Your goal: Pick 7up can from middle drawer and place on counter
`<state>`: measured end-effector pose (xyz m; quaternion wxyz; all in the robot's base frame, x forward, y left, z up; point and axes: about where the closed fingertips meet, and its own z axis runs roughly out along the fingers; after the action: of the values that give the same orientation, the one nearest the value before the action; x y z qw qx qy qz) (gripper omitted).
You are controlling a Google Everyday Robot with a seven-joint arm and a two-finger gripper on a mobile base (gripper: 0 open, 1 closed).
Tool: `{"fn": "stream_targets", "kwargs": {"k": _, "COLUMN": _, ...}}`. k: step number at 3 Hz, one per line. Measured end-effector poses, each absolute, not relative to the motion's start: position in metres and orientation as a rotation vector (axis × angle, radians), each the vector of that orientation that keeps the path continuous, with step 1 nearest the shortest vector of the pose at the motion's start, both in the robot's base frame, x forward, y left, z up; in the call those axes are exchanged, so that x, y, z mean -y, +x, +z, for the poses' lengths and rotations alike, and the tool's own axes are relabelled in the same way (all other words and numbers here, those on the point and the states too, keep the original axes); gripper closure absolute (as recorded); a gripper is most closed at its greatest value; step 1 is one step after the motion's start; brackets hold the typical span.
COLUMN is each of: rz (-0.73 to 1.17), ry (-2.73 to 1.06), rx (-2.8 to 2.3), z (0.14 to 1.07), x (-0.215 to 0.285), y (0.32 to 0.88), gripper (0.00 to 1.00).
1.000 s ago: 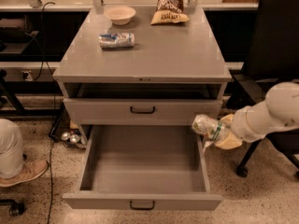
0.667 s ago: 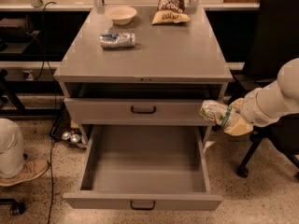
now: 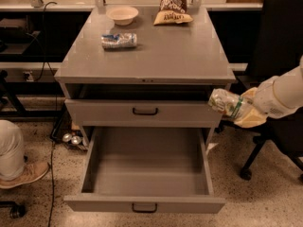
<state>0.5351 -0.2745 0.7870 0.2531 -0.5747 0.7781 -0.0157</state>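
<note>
Laboratory floor of speckled terrazzo [image 3: 265, 197], a grey drawer cabinet at centre, a dark office chair [image 3: 279, 32] at the right; I view the cabinet from the front and from above. The counter [image 3: 180, 56] carries a pale bowl [image 3: 122, 14], a chip bag [image 3: 173, 6] and a blue-and-silver can [image 3: 119, 40] lying on its side, all toward the back; its front right part is bare. The middle drawer [image 3: 147, 174] stands pulled fully out with nothing in it; the upper drawer [image 3: 104, 112] above it is close to shut.

The gripper [image 3: 239, 109] hangs off the cabinet's right front corner, pinching the 7up can [image 3: 226, 103], which is clear of any surface. The can's long axis runs roughly level, dipping a little to the right, its free end toward the cabinet; that end overlaps the right end of the upper drawer's front. The relation that governs the placing: the can sits below the counter's top edge and outside its right side, so the counter lies up and to the left of it; I judge that it must rise above that edge before travelling inward.

Hard to make out: the individual fingers, merged with a tan shape behind the can; whether the can touches the cabinet; its depth relative to the counter's front edge. The arm is cut off by the right border.
</note>
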Motion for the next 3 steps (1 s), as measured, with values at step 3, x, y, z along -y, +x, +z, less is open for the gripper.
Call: {"fn": "stream_targets", "kwargs": {"k": 3, "rz": -0.016, "ry": -1.621, "rx": -2.132, "z": 0.872, "x": 0.282, "y": 0.615, "gripper": 1.00}}
